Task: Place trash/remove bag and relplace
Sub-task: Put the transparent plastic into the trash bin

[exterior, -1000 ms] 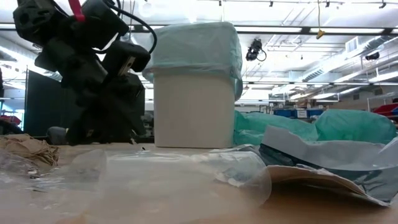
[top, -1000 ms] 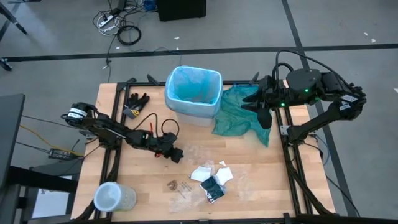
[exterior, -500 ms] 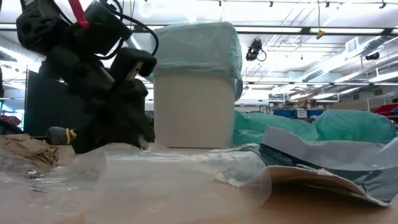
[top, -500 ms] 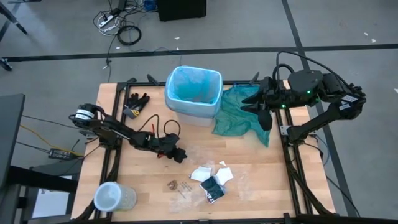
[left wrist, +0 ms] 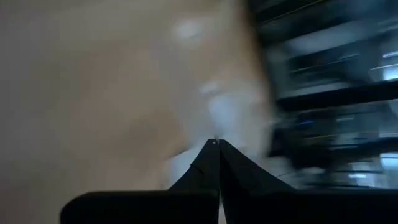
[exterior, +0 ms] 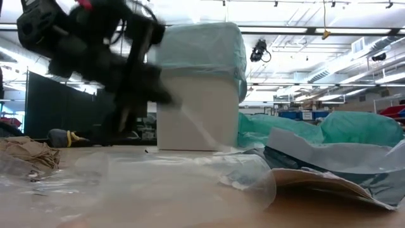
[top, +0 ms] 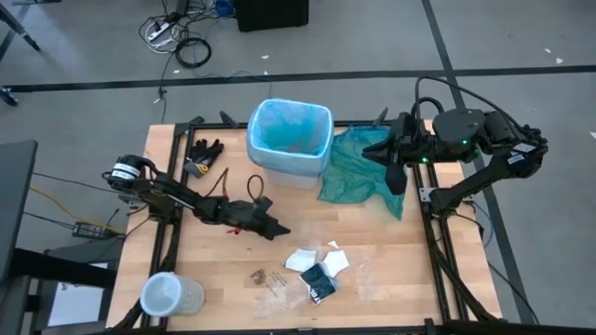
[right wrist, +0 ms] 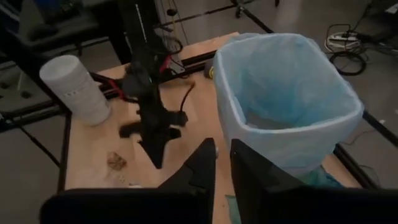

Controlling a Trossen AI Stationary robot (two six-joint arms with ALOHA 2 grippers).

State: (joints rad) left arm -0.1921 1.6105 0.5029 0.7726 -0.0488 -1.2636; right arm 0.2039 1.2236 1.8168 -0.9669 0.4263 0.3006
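**Left gripper clenched low over the bench, right gripper waiting by the bin**

The left gripper is reaching low across the wooden bench, its two dark fingers pressed together to a single point in its wrist view, so it is clenched; whether anything thin is pinched between them cannot be told. In the low view it is showing as a dark blur in front of the white bin.

Just ahead of that gripper, clear plastic bits are lying on the bench. A little further beyond its tip, the rest of the trash is sitting in a cluster: white paper pieces, a dark wrapper and brown bits.

The light blue bag is lining the bin, folded over its rim, well behind the left gripper and close beside the right one. The right gripper is hanging above a crumpled teal-green plastic bag beside the bin, its fingers standing slightly apart, released and holding nothing.

Behind the left arm, black gloves are lying near the bench's far edge. A white cylindrical container is standing at the near corner on the left arm's side.
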